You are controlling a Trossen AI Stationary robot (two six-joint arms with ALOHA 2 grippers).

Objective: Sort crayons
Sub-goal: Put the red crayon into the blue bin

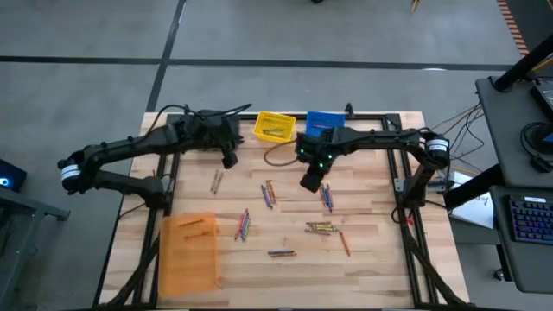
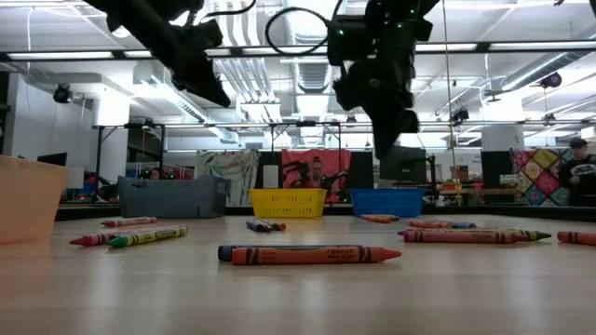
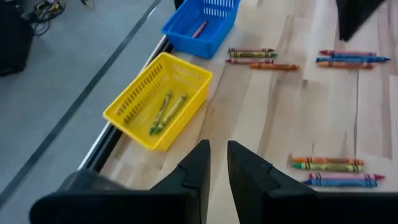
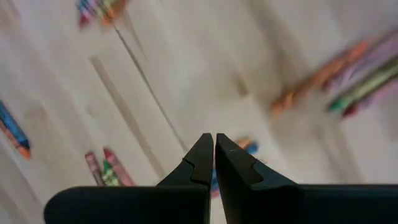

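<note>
Crayons (image 1: 270, 193) lie in small clusters across the bench (image 1: 371, 250) mid to front, none gripped. Right gripper (image 1: 309, 182) hangs above bench centre, fingers clenched w/ nothing between; left gripper (image 1: 229, 159) sits near the back edge by the yellow bin (image 1: 274, 127), fingers nearly shut, empty. Left wrist cam shows two green crayons in that bin and a red one in the blue bin (image 3: 200, 25). Orange bin (image 1: 189, 252) at front-left corner.
</note>
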